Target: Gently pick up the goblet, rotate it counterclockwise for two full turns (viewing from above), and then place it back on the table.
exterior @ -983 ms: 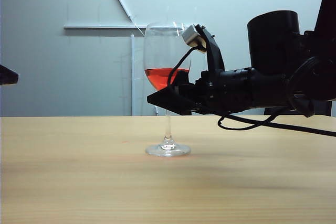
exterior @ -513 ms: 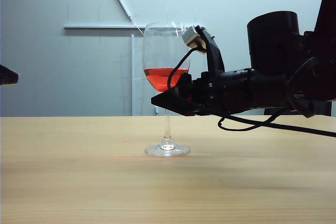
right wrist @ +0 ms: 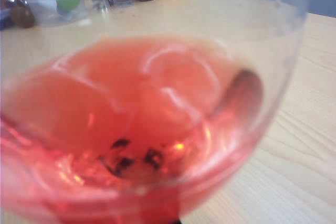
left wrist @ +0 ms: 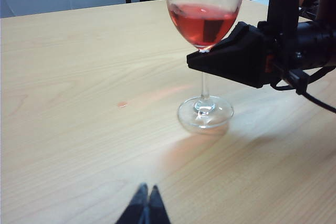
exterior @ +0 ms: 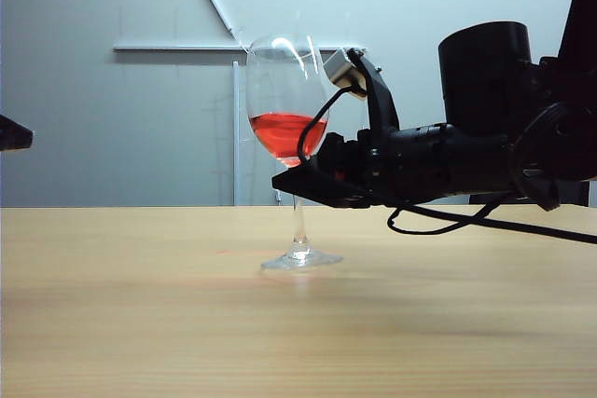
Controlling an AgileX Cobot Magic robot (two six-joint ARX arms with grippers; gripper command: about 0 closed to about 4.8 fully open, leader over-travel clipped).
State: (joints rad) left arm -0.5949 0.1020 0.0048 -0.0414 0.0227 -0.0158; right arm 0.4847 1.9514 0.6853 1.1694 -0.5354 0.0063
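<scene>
Tabletop [exterior: 140, 323] carries the goblet [exterior: 284, 128] near the middle, tilted left. Right end effector [exterior: 300, 177] is clamped at the stem top, under the bowl. Left end effector [left wrist: 145, 207] waits nearer, fingers together. Thin glass looks fragile, slippery, top-heavy with liquid.

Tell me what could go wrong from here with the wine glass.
1. The tall clear goblet with red liquid leans, its foot partly off the pale wooden table; it could tip or spill.
2. The right end effector, clamping the thin stem under the bowl, might snap it.
The left end effector is shut, idle.
</scene>
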